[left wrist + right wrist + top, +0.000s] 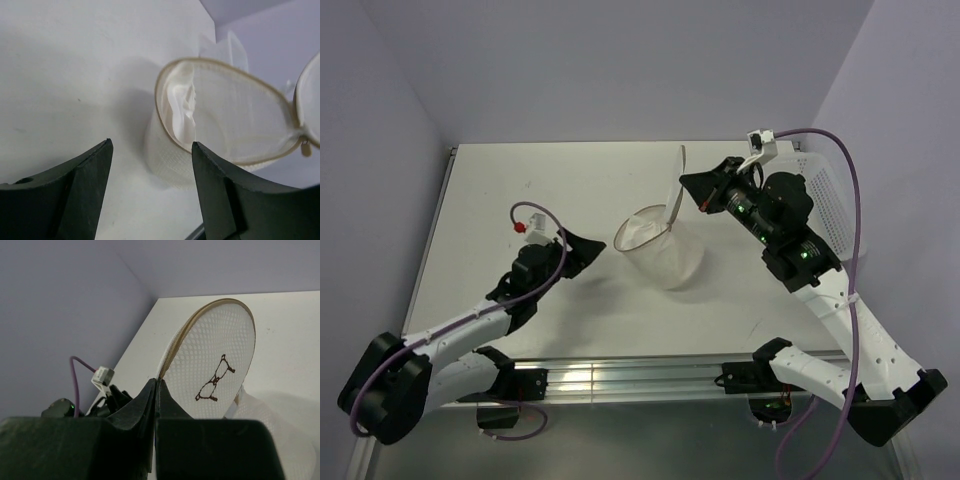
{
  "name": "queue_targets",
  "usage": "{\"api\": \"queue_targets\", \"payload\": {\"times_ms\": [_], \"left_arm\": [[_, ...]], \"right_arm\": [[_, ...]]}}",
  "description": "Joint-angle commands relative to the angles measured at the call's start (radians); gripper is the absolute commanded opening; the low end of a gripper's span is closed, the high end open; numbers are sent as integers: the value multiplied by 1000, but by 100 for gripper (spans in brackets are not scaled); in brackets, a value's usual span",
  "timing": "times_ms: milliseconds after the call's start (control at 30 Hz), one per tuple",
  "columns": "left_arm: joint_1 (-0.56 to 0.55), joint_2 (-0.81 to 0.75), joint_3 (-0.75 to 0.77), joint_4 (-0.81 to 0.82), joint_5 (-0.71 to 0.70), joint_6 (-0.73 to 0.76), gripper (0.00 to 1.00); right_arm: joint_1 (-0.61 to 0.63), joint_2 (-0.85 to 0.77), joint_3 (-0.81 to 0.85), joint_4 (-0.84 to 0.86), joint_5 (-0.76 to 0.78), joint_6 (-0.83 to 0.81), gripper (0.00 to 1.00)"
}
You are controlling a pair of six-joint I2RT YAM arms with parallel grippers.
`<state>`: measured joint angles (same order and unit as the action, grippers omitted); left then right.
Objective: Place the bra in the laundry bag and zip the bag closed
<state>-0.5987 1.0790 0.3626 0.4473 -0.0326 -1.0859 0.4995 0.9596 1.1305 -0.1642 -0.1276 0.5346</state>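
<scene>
White mesh laundry bag [665, 255] stands open, bra [182, 112] crumpled inside; my right fingers [135, 410] pinch the bag's tan-rimmed flap [215, 350] upright, left fingers [85, 185] spread beside it.

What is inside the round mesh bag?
Soft white fabric, the bra, lies bunched inside the laundry bag. The right end effector holds the flap up. The mesh wall hides the bra's lower part, so its cups and straps cannot be made out.

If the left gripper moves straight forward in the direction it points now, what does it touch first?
Most likely the laundry bag: its mesh side wall, below the open rim, stands right ahead of the left gripper. The exact depth is unclear.
</scene>
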Motion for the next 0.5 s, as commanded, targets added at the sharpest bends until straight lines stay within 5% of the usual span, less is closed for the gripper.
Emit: {"api": "queue_targets", "payload": {"times_ms": [0,200,467], "left_arm": [[88,-62,-17,-114,3,17,71],[112,-5,13,-16,157,12,74],[111,179,99,123,240,-6,64]], "right_arm": [[-4,-7,-14,69,-17,8,0],[-6,-4,-20,78,-27,15,0],[-4,-15,-32,77,-30,15,0]]}}
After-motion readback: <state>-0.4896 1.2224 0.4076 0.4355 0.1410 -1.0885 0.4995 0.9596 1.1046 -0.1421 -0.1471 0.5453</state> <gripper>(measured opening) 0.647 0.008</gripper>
